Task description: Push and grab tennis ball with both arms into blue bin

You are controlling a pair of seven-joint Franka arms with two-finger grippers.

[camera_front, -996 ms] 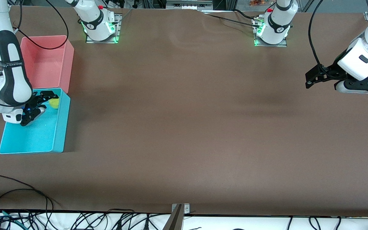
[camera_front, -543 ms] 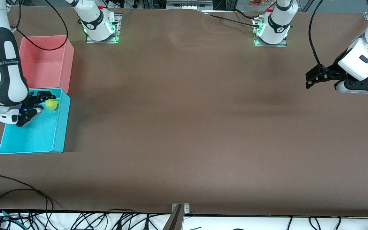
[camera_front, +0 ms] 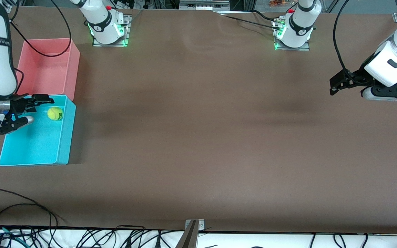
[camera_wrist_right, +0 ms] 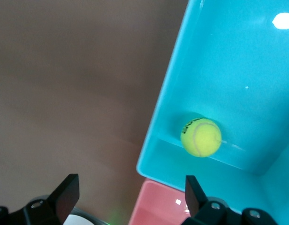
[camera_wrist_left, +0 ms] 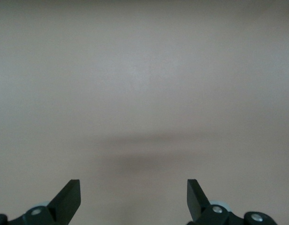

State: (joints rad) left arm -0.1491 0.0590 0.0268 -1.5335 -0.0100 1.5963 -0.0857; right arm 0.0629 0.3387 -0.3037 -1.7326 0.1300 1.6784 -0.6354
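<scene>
The tennis ball [camera_front: 55, 113] lies inside the blue bin [camera_front: 64, 137], near the bin's wall next to the pink tub. It also shows in the right wrist view [camera_wrist_right: 201, 137], resting on the blue bin's floor [camera_wrist_right: 238, 84]. My right gripper [camera_front: 26, 110] is open and empty, in the air over the blue bin's edge at the right arm's end of the table, apart from the ball. My left gripper [camera_front: 336, 88] is open and empty, waiting over bare table at the left arm's end; its wrist view shows its gripper [camera_wrist_left: 133, 199] over only brown table.
A pink tub [camera_front: 48, 65] stands touching the blue bin, farther from the front camera. Both arm bases [camera_front: 109, 27] stand along the table's back edge. Cables [camera_front: 19, 213] lie off the table's front edge.
My right gripper has let go of the ball and drawn up and away toward the table's end. The ball has settled on the bin's floor. The left arm has not moved.
</scene>
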